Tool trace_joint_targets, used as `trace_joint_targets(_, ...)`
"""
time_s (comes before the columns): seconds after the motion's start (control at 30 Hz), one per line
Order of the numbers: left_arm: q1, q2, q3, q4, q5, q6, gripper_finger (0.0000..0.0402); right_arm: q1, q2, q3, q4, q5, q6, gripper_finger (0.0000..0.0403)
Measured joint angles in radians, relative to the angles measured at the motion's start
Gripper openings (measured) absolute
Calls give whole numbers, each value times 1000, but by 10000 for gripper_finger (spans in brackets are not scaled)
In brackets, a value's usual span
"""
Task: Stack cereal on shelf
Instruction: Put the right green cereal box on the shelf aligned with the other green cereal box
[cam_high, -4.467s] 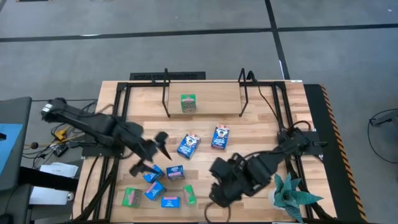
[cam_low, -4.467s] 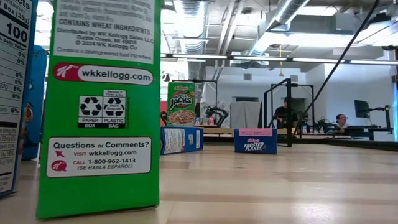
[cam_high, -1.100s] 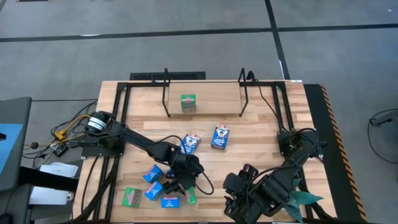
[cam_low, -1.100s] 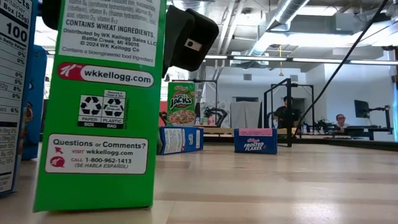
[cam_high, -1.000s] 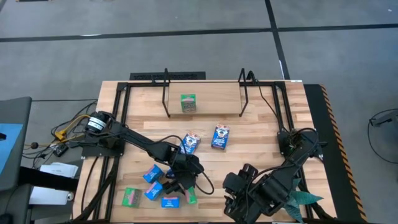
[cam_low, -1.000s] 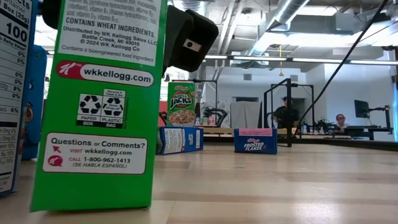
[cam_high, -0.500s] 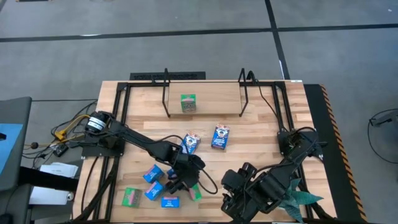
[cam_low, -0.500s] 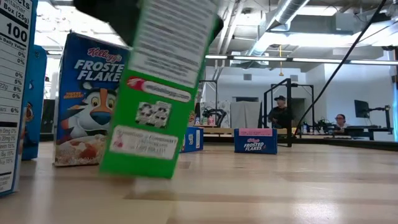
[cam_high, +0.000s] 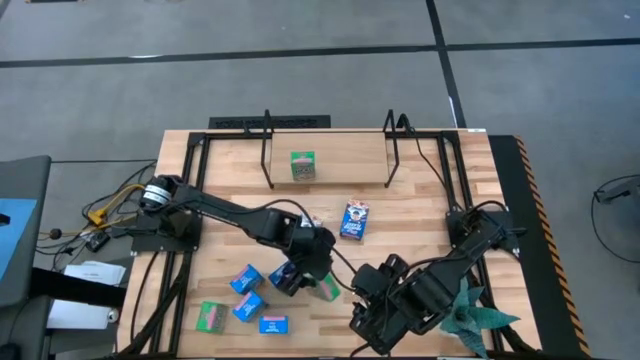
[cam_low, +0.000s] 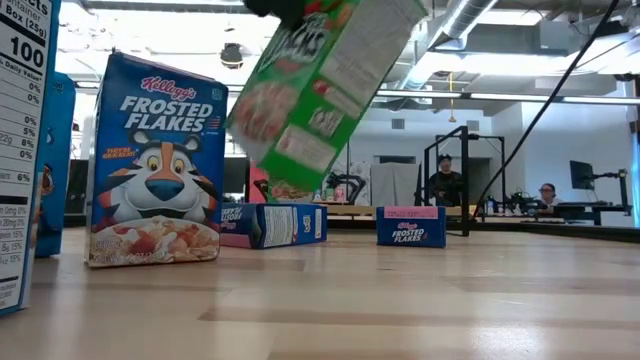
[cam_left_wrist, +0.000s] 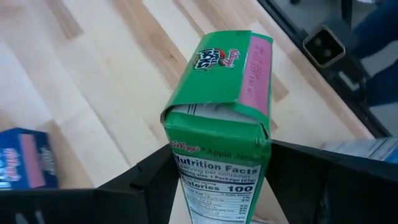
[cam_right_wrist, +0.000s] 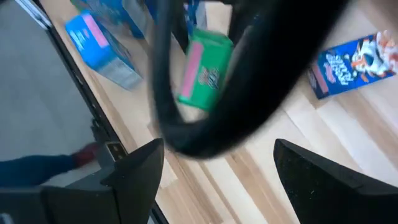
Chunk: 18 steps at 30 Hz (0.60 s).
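Note:
My left gripper (cam_high: 318, 278) is shut on a green cereal box (cam_low: 320, 90), which hangs tilted above the table's near middle (cam_left_wrist: 217, 118). My right gripper (cam_high: 365, 312) waits open just to the right of it; its wrist view shows the same green box (cam_right_wrist: 202, 71) beyond its fingers (cam_right_wrist: 140, 168). The shelf (cam_high: 350, 160) stands at the far edge with one green box (cam_high: 303, 165) upright on its board. A dark blue box (cam_high: 354, 220) lies flat in front of the shelf. A Frosted Flakes box (cam_low: 155, 165) stands upright on its lower end. My left gripper pinches the green box between its two fingers, one on each of the two faces either side of the nutrition panel (cam_left_wrist: 214, 180), near the box's flap end (cam_left_wrist: 230, 68). The fingers slant down from the left. The box is lifted clear of the table and tilted.
Light blue boxes (cam_high: 245, 280) (cam_high: 272, 324) and another green box (cam_high: 210, 317) lie at the near left. A plant (cam_high: 470, 315) stands at the near right corner. People sit in the room beyond the table (cam_low: 445, 180).
My left gripper has risen and moved toward the table's right and far side, carrying the green box. The box stood upright on the table a second ago; it is now lifted clear and tipped over at a slant.

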Motion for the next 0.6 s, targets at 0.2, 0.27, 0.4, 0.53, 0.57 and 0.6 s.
trace_joint_targets(0.2, 49, -21, 20, 9, -7, -31, 205, 5, -60, 1, -1, 57, -1, 326)
trace_joint_targets(0.27, 66, -33, 20, -1, -6, -44, 205, 8, -89, 1, 0, 81, 0, 326)
trace_joint_targets(0.4, 99, -98, 19, 6, -51, -65, 205, 8, -134, 1, 0, 132, -11, 326)
trace_joint_targets(0.53, 125, -164, 20, 9, -137, -58, 205, -8, -153, 1, -1, 151, -48, 326)
trace_joint_targets(0.57, 128, -173, 20, 5, -155, -60, 205, -11, -153, 1, -1, 150, -56, 326)
trace_joint_targets(0.6, 129, -175, 20, 5, -168, -69, 206, -12, -154, 1, -1, 142, -59, 326)
